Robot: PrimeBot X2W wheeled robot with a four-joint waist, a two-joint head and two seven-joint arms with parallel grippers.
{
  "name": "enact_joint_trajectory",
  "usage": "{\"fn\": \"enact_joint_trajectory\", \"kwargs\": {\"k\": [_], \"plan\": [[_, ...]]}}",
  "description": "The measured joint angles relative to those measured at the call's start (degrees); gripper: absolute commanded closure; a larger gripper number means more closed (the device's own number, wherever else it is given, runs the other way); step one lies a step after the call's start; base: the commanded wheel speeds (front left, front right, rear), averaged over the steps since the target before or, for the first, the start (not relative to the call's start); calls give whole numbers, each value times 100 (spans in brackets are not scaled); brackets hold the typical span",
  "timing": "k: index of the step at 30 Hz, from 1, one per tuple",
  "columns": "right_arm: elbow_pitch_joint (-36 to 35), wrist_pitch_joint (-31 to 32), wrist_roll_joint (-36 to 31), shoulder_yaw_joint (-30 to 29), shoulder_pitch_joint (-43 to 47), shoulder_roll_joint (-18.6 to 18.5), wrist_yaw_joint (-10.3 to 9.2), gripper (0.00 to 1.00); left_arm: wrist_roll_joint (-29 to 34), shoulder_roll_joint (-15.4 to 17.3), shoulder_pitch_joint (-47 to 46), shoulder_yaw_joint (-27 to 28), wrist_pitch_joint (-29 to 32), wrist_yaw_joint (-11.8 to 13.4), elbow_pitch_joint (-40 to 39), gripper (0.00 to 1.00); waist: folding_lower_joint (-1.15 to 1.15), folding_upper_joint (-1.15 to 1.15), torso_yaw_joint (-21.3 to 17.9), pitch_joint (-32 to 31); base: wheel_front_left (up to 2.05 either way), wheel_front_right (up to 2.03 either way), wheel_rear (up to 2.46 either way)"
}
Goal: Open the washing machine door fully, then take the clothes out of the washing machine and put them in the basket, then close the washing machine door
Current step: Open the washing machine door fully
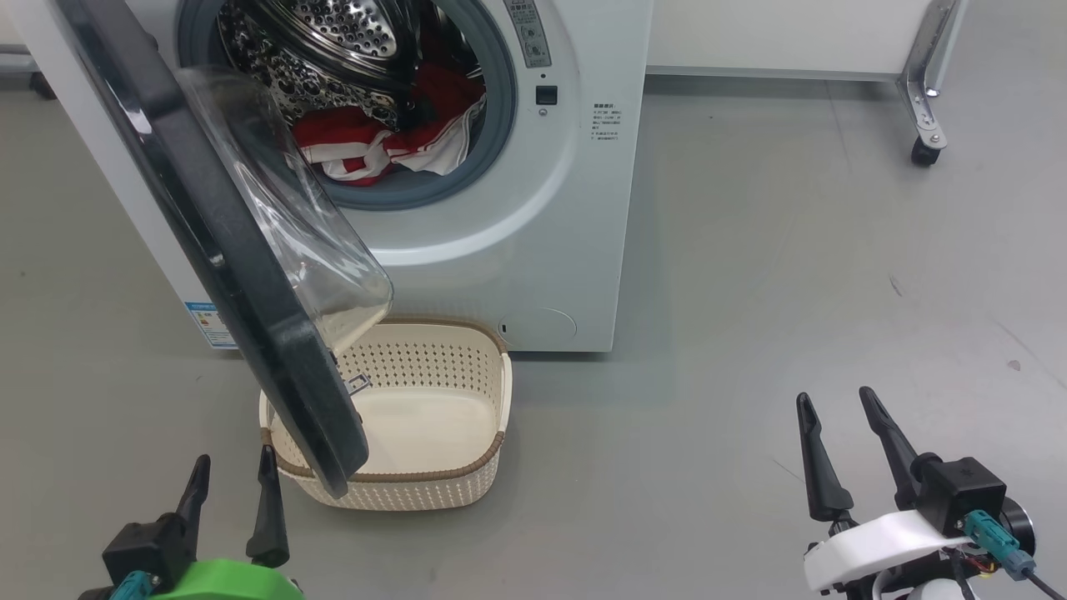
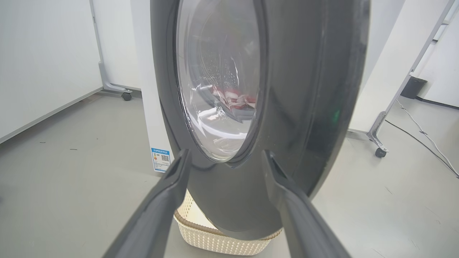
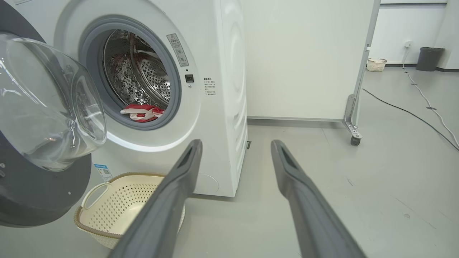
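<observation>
Clothes (image 1: 358, 146), red and white, lie inside the washing machine (image 1: 533, 233). Its door (image 1: 225, 250) stands open. The cream basket (image 1: 433, 492) sits on the floor just below. The left gripper (image 1: 235, 457) and the right gripper (image 1: 834, 395) each have 2 fingers apart, holding nothing.

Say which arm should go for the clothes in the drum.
Right. The right gripper looks straight at the open drum and the red clothes, nothing between. The left gripper sits behind the swung-out door, which likely blocks its way. Both are open.
</observation>
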Motion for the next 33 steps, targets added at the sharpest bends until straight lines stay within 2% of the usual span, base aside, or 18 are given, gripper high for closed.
{"fn": "enact_joint_trajectory", "kwargs": {"k": [6,7,9,22,28,33], "plan": [[7,0,-59,-27,1,29,62,0,1,-1,-2,9,0,-2,3,0,0,0,3,-2,0,0,0],[8,0,-90,-35,1,30,68,0,1,-1,-2,11,0,-4,7,11,0,0,2,-4,0,0,0],[9,0,-113,-49,1,37,71,0,1,-1,-2,10,0,-44,20,100,0,0,0,-6,0,0,0],[60,0,-192,-96,42,137,170,0,157,-9,-16,100,0,-100,-168,100,0,0,-18,-10,0,0,0],[79,0,-243,-132,50,167,193,0,-187,-23,-307,460,0,-103,-650,100,0,0,-36,3,0,0,0],[103,0,-270,-142,51,198,232,0,-166,-26,-719,626,-1,-153,-1096,100,0,0,-51,16,0,0,0]]}}
